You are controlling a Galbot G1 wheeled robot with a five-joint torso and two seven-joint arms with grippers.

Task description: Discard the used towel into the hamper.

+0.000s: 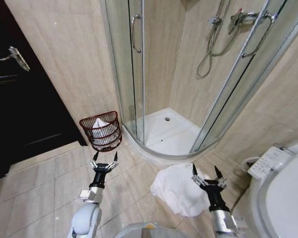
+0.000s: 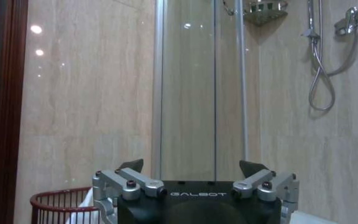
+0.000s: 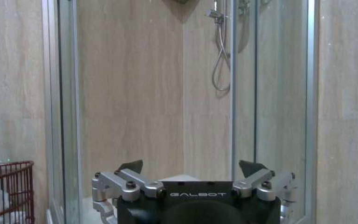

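We're in a tiled bathrm facing the shower enclosure (image 1: 188,74), glass doors and white tray behind both arms.

Towel (image 1: 176,188): white, crumpled heap on the floor tiles, just below and to the inner side of the right gripper (image 1: 206,173). In head view the R fingertips overlap the heap's right edge; we can't tell if they touch it or hang above. Heap is roughly blob-shaped, slightly longer running toward the robot; no clear long axis to align to.

Hamper (image 1: 101,131): reddish-brown wicker, against the wall beside the dark door (image 1: 20,89), straight ahead of the left gripper (image 1: 105,158) and near it. Some white cloth or liner already sits inside.

R gripper: fingers spread wide, nothing btwn them, pointing fwd twd the shower. L gripper: fingers likewise spread, empty, pointing at the hamper.

Key relation, our judgement: towel lies on the R arm's side, well apart from L fingers, so R arm is the nearer one for the pick. Hamper lies across on the L side, so the carry would have to run from R fingers' side leftward past the L gripper. Pick not yet made; task at its start.
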